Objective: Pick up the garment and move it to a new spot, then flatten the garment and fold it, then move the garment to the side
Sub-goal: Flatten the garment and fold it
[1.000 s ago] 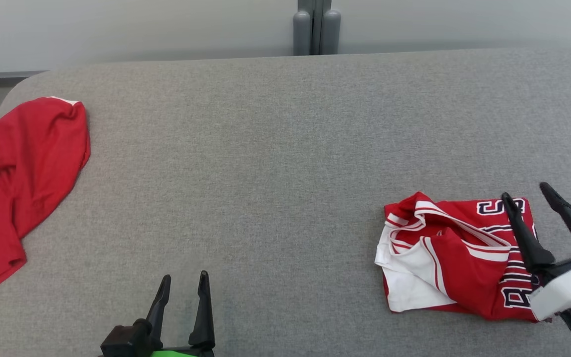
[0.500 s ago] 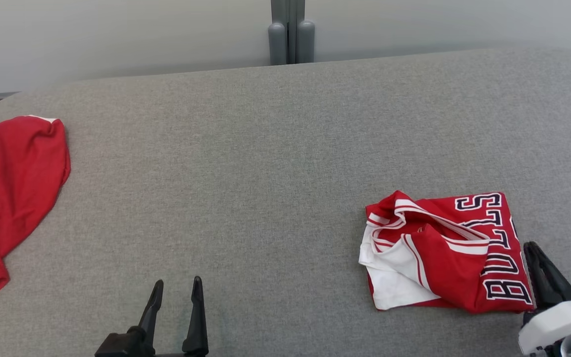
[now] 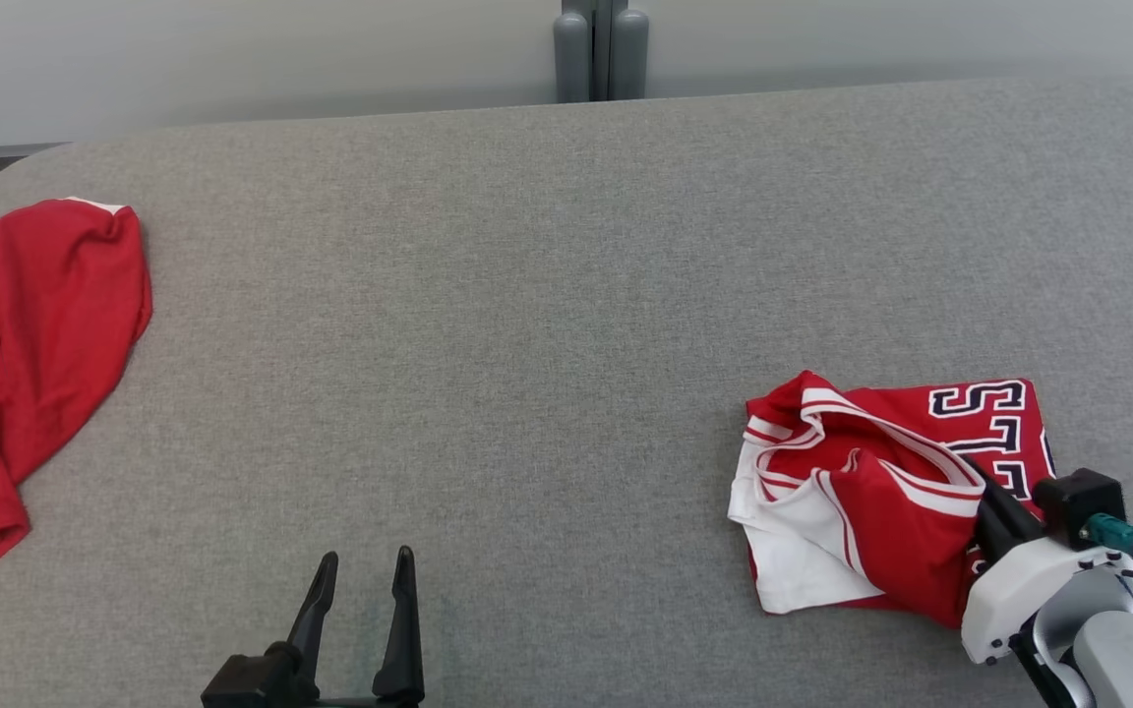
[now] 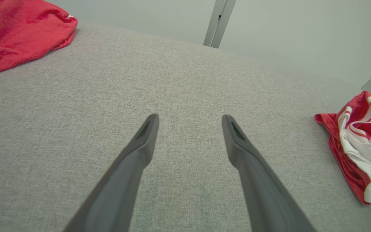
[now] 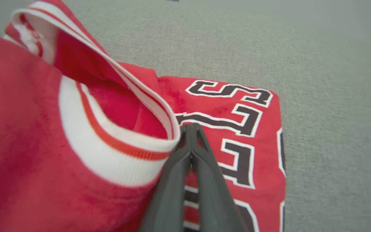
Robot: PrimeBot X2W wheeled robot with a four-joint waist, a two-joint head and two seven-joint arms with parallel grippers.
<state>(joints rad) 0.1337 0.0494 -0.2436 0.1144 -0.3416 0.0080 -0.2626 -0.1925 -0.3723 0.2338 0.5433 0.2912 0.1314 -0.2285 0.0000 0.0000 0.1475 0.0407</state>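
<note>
The garment (image 3: 871,492) is a red jersey with white trim and dark lettering, lying crumpled at the right of the grey padded table (image 3: 527,295); its edge also shows in the left wrist view (image 4: 362,151). My right gripper (image 3: 978,477) is shut, its fingers pressed together. Its tips (image 5: 192,127) lie on the lettered part of the garment (image 5: 76,129), tucked against the white-banded fold. I see no cloth between the fingers. My left gripper (image 3: 365,562) stands open over bare table near the front edge (image 4: 190,117), with nothing between its fingers.
A second red cloth (image 3: 26,344) lies spread at the table's far left, also in the left wrist view (image 4: 18,29). A grey post (image 3: 601,49) stands behind the table's back edge. The table's corners are rounded.
My right gripper has gone from wide open above the garment to shut, low against its right side. The head camera shifted a little. The left gripper stayed open.
</note>
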